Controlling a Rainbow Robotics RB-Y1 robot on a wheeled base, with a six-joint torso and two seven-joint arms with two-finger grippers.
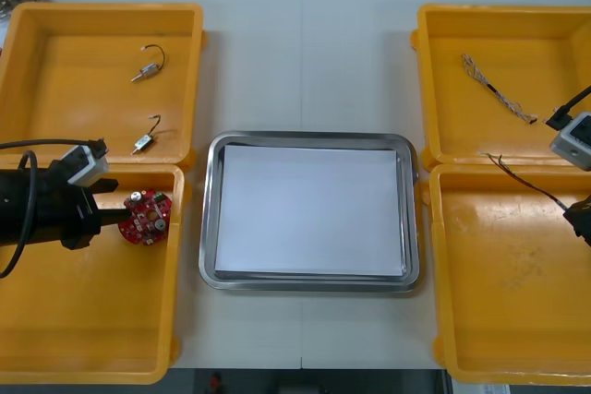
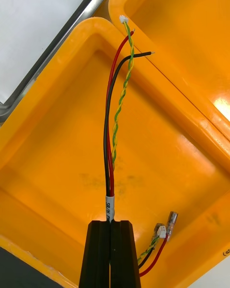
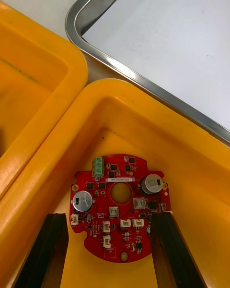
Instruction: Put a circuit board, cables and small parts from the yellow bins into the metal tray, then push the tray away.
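Behind bin wall (image 3: 143,106), left jaws flank circuit board (image 3: 129,242); right jaws clamp cable (image 2: 109,139).

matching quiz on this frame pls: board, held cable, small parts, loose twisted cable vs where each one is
Things:
1. circuit board
2. red, black and yellow cable
3. small metal parts
4. twisted cable

Places:
A. lying in the far right bin
B. clamped in the right gripper
C. in the near left bin, at the left gripper
D. lying in the far left bin

Pairs: 1-C, 2-B, 3-D, 4-A
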